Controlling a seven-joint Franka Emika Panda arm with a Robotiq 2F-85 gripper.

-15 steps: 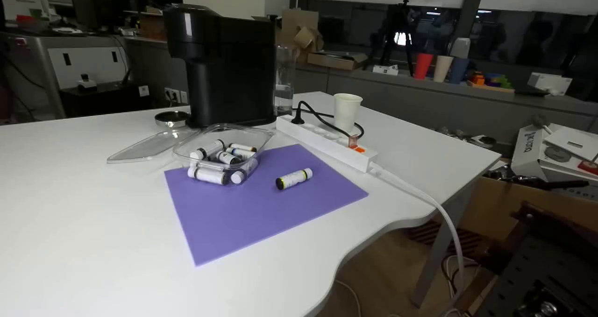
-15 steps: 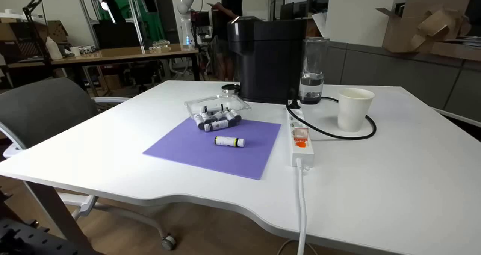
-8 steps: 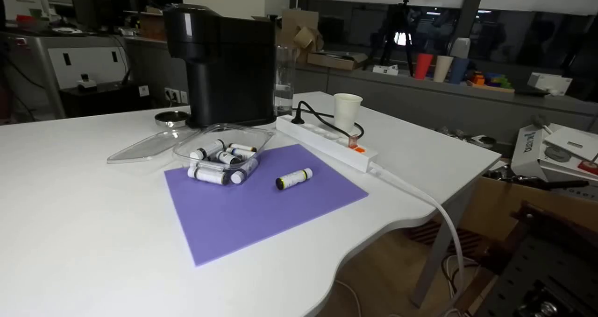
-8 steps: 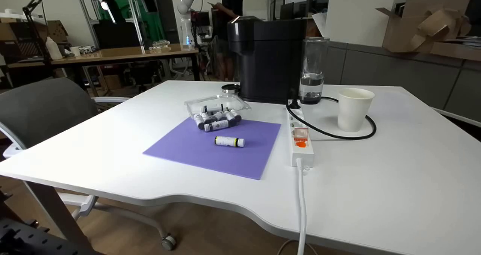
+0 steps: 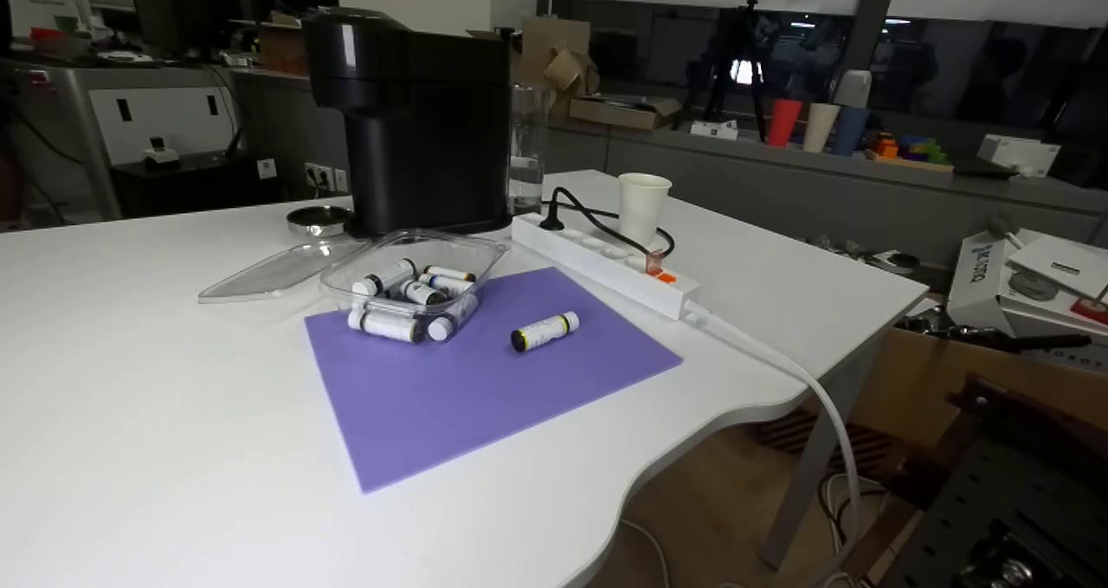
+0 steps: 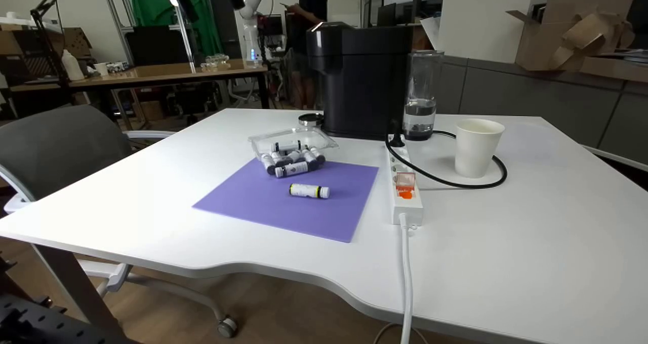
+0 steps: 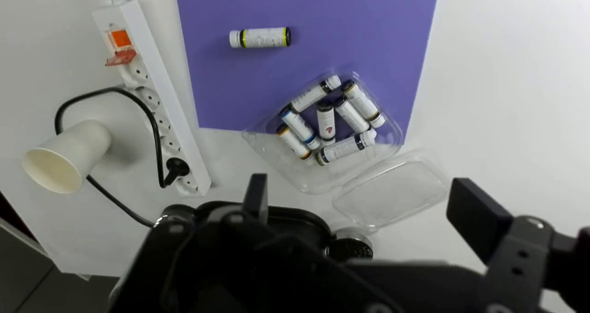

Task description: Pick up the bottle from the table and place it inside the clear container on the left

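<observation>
Bottle [image 7: 262, 37] not picked up yet
Tool [image 7: 358, 198] wide and empty; lifting and putting in the clear box [image 7: 306, 178] are left.

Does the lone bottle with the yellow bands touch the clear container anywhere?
Apart. The wrist view, looking down, shows a bare stretch of purple mat between the lone bottle and the clear container.

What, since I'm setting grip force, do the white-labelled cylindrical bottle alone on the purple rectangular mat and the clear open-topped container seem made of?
White-labelled cylindrical bottle: glass or plastic, I can't tell; its smooth dark end fits either. Clear open-topped container: likely thin, glossy plastic, since the purple rectangular mat shows through and highlights line its rim.
</observation>
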